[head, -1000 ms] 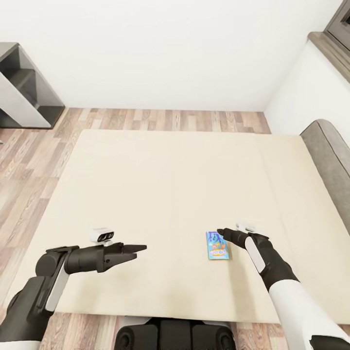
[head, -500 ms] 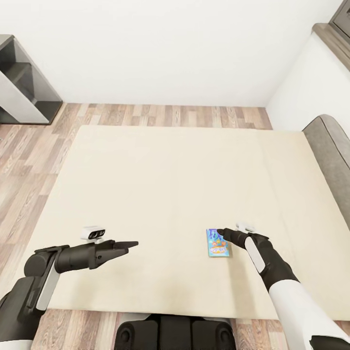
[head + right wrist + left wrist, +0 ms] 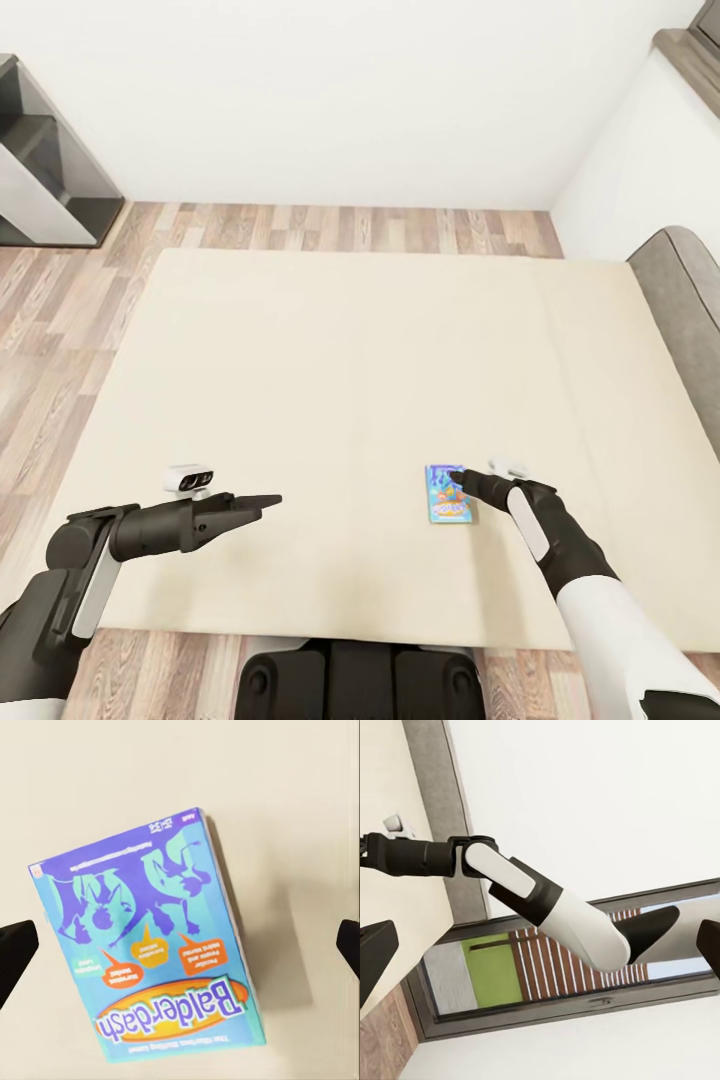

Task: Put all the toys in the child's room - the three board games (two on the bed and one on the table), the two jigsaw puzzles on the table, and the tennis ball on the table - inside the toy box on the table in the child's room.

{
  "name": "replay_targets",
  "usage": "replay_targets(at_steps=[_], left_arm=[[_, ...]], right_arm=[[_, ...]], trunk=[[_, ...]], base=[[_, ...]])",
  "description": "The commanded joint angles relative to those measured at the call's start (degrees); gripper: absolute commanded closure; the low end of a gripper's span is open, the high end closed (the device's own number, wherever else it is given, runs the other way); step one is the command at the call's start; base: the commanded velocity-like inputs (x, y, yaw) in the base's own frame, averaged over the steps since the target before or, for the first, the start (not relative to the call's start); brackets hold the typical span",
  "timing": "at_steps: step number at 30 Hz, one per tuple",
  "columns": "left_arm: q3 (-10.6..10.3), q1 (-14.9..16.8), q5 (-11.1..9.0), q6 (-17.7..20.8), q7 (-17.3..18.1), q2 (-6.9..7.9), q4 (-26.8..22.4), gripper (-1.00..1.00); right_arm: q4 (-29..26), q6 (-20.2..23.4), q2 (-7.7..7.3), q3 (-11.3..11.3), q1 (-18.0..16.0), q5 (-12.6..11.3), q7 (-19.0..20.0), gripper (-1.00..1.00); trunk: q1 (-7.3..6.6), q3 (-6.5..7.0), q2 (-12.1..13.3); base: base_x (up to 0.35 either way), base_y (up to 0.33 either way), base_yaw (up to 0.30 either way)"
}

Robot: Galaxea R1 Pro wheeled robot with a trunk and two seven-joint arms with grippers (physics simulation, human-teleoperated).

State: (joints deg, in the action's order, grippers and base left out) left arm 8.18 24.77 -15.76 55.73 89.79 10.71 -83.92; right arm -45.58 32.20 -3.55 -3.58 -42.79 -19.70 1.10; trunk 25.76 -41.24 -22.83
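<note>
- The blue board game [image 3: 449, 494] lies flat on the bed [image 3: 330, 380].
- The right gripper [image 3: 462, 483] hovers over it, jaws spread, grasping nothing.
- Risk: closing off-centre might push the box away.

Game box [image 3: 146, 941] was blue w/ teal swirls, purple human silhouettes, orange speech bubbles, yellow-orange oval w/ blue "Balderdash" lettering. Mattress [image 3: 330, 380] plain cream. Headboard [image 3: 695, 300] grey. Floor [image 3: 60, 330] wood planks, mixed brown/grey tones. Walls [image 3: 350, 90] white. Shelf unit [image 3: 40, 170] dark grey w/ lighter grey panel. Both arms black near grippers, right arm [image 3: 620, 620] white further up. Window frame [image 3: 555, 1009] dark grey-brown, green behind glass.
</note>
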Motion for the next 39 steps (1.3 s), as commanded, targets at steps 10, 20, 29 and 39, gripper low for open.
replay_targets(at_steps=[10,20,29,39], left_arm=[[0.0,0.0,0.0,0.6,0.2,0.02,0.0,-1.00],[0.0,0.0,0.0,0.6,0.2,0.02,0.0,-1.00],[0.0,0.0,0.0,0.6,0.2,0.02,0.0,-1.00],[0.0,0.0,0.0,0.6,0.2,0.02,0.0,-1.00]], right_arm=[[-0.1,0.3,-1.76,-0.3,0.0,-0.5,6.0,-1.00],[0.0,0.2,-1.99,-0.3,0.1,-0.4,6.6,-1.00],[0.0,0.2,-1.99,-0.3,0.4,-0.6,6.9,-1.00],[-0.1,0.5,-1.99,-0.3,0.4,-0.8,7.1,-1.00]], trunk=[[0.03,-1.01,-0.1],[0.03,-1.78,-0.1],[0.03,-1.84,-0.1],[0.03,-1.85,-0.1]], base=[[0.000,0.000,0.000],[0.000,0.000,0.000],[0.000,0.000,0.000],[0.000,0.000,0.000]])
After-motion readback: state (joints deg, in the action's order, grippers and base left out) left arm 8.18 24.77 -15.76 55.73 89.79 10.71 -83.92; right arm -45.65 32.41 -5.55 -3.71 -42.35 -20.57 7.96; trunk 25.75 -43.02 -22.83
